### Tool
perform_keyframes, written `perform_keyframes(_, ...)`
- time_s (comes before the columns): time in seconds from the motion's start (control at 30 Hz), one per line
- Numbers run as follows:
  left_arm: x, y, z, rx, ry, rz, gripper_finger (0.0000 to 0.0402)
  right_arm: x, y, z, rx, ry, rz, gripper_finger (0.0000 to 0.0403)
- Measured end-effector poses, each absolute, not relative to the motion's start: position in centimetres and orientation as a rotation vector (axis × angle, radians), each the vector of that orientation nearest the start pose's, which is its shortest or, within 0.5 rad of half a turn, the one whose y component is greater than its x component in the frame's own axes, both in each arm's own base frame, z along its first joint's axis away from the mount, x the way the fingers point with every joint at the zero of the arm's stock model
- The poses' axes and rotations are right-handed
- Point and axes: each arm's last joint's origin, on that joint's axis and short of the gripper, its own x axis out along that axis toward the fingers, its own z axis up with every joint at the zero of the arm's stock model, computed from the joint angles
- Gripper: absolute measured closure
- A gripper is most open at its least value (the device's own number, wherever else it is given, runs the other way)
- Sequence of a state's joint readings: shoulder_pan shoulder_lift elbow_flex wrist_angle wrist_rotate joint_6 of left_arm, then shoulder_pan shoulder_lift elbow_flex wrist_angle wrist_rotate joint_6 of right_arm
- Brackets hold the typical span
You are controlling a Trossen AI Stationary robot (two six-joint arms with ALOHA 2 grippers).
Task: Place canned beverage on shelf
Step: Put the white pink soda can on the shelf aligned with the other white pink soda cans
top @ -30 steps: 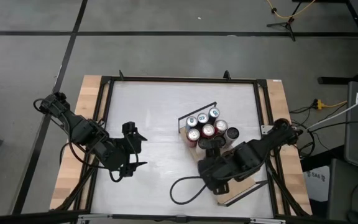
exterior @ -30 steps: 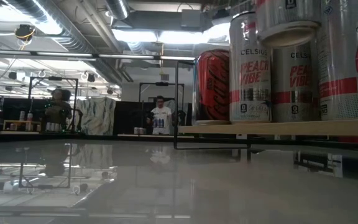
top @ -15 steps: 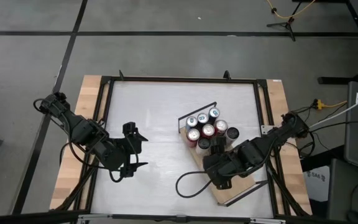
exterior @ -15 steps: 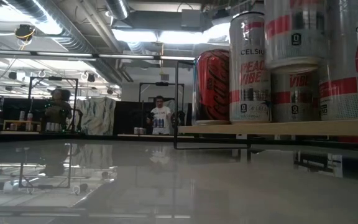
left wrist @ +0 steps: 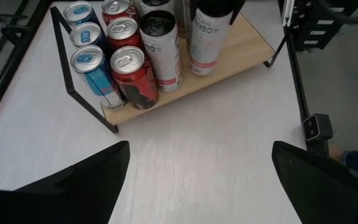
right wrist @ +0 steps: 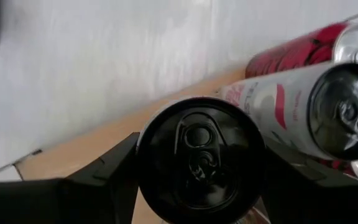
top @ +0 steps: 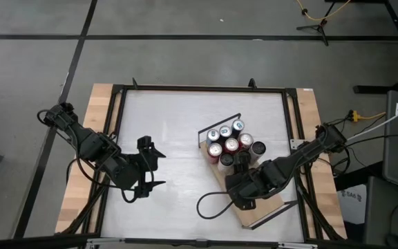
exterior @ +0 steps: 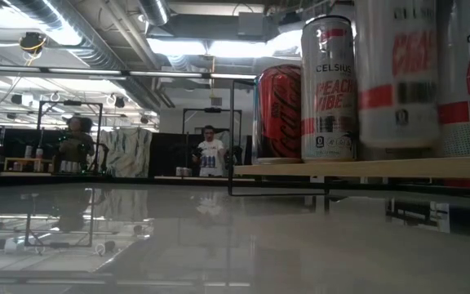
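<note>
Canned beverage (right wrist: 199, 163) clamped in right gripper (top: 241, 160), now lowered onto shelf (exterior: 365, 167), left gripper (top: 148, 168) spread wide, unmoved

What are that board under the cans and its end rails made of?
The board looks like light, matt wood: pale tan with a flat cut edge, though it may be a veneer. The rail appears to be thin black-coated metal wire. The cans look like printed aluminium with shiny tops.
</note>
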State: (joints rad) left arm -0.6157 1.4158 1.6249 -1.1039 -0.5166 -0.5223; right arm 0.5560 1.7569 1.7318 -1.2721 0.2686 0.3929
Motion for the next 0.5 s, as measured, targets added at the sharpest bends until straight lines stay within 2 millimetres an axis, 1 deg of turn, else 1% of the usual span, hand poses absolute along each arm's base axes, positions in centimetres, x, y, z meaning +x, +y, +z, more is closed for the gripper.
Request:
perform_keyframes(0.2,22.4,-14.1,40.1,-0.017,0.746,0.104,0.0015,29.3,17.3,31.3,-0.192,1.225,-0.008,0.0155)
perform_keyframes(0.5,22.4,-14.1,40.1,-0.016,0.747,0.105,0.0015,29.6,17.4,31.2,-0.186,1.202,0.0,0.0151)
